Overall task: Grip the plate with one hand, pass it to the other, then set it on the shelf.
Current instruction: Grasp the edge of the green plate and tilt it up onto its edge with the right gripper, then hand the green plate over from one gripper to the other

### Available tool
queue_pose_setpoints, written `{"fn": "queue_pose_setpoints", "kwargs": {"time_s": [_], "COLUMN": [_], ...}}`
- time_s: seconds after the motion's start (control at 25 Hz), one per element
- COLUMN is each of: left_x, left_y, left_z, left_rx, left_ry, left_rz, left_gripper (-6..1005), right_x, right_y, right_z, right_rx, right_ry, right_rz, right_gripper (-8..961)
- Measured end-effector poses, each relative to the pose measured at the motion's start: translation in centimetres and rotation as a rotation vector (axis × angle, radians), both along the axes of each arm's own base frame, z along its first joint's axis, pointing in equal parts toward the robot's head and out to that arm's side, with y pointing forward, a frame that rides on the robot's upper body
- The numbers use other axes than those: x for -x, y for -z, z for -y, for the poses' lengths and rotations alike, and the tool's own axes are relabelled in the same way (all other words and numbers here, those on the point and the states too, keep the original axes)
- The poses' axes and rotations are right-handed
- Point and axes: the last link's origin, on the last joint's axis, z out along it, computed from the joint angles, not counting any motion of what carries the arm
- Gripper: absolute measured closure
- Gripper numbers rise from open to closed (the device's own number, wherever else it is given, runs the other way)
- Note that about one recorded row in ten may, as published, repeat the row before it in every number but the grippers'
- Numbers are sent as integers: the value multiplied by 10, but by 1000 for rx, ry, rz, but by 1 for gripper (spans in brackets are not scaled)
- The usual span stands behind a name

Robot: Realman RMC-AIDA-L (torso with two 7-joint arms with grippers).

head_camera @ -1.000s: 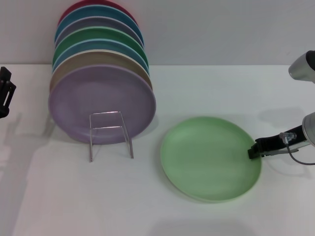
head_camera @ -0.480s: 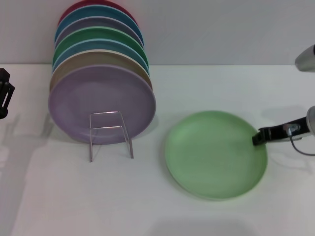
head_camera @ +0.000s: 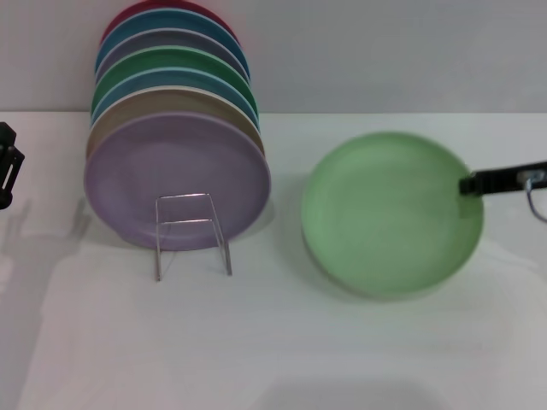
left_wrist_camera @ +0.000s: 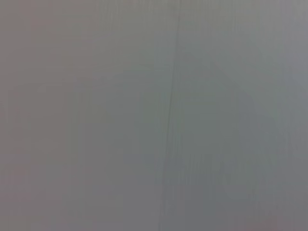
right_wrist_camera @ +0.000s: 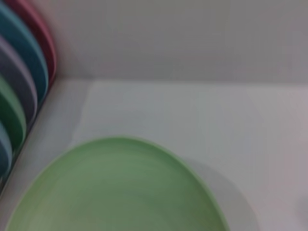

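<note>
A row of upright plates (head_camera: 175, 111), lavender (head_camera: 177, 181) foremost, then beige, blue, green, purple, teal and red behind, stands on the white table (head_camera: 256, 342)

No readable text, no labels, no brand marks, no numbers, no signs in any view, plain unmarked faces on the plate (head_camera: 389, 213), the stacked plates (head_camera: 175, 128) and the worktop (head_camera: 282, 342)

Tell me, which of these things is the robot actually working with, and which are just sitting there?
In use:
- pale green plate, lifted off the table
- right gripper, clamped on its rim
- wire shelf, where the plate goes
- left gripper, waiting at the table's edge

Just there:
- row of coloured plates standing on the shelf
- white table
</note>
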Motion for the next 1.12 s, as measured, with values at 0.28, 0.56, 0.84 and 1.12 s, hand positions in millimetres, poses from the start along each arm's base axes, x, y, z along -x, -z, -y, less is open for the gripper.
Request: {"fn": "queue_pose_setpoints", "kwargs": {"time_s": [0.28,0.56,0.84,1.12], "left_x": [2,2,1,0], "left_y": [-1,-6,-4,-3], "left_z": [2,5,5,7], "left_rx": [-5,-30,-25,-23], "left_ry": [-2,3,11,17], "left_rz": [3,12,14,19], "left_gripper": [249,252,255,257], "right_x": [6,7,23,29], "right_y": [-30,-36,-25,-8], "right_z": [1,-3,-7,-3], "right_rx": [-158,-305,-427,-603], "right_ry": [-81,-231,-384,-502], "right_rz": [52,163,227,260], "right_gripper": [932,932,932,931]}}
